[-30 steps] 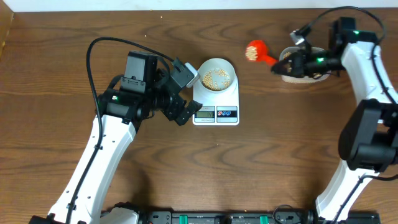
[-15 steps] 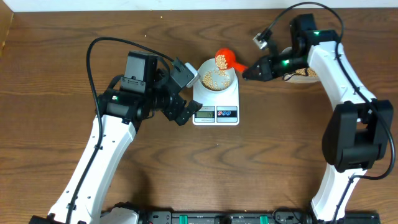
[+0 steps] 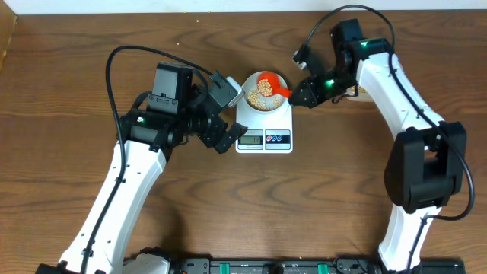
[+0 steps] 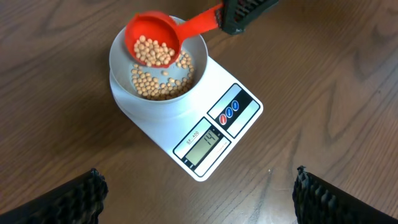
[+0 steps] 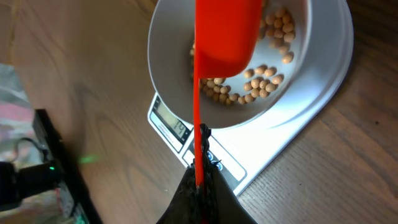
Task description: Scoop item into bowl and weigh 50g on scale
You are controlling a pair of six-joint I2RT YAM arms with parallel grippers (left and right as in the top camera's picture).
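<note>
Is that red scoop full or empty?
Partly full: beans lie in the scoop, which hangs roughly level over the bowl.

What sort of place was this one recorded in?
Probably a robotics lab bench: two robot arms at a plain wooden table, loose cable, and a kitchen scale carrying a bowl of beans.

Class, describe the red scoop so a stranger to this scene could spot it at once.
On the wooden table, find the white scale near the middle, a pale bowl on it. Over that bowl hangs the scoop, held by the right gripper: the only bright red thing, carrying beans.
</note>
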